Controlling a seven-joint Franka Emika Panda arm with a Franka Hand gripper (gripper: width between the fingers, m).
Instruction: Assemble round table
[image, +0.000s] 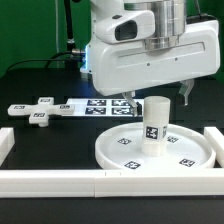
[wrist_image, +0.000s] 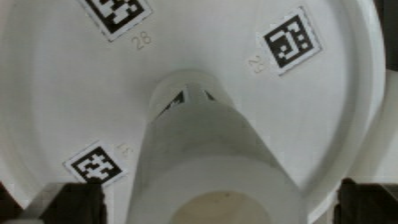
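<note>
The large round disc (image: 113, 150) lies flat near the front rail, rim up. On its middle the short thick post (image: 156, 120) stands upright. My gripper (image: 160, 92) hangs straight above the post's top, open, and holds nothing. In the wrist view the post (wrist_image: 214, 150) rises toward the camera from the disc (wrist_image: 196, 50), with my gripper (wrist_image: 222, 205) astride its top end. One dark finger (wrist_image: 75, 200) shows on each side of the post, apart from it. The cross-shaped piece (image: 38, 110) lies loose on the black table at the exterior view's left.
The marker board (image: 100, 105) lies behind the disc, partly under the arm. White border rails run along the front (image: 60, 182) and the exterior view's right (image: 215, 140). A short rail end (image: 4, 140) shows at the left.
</note>
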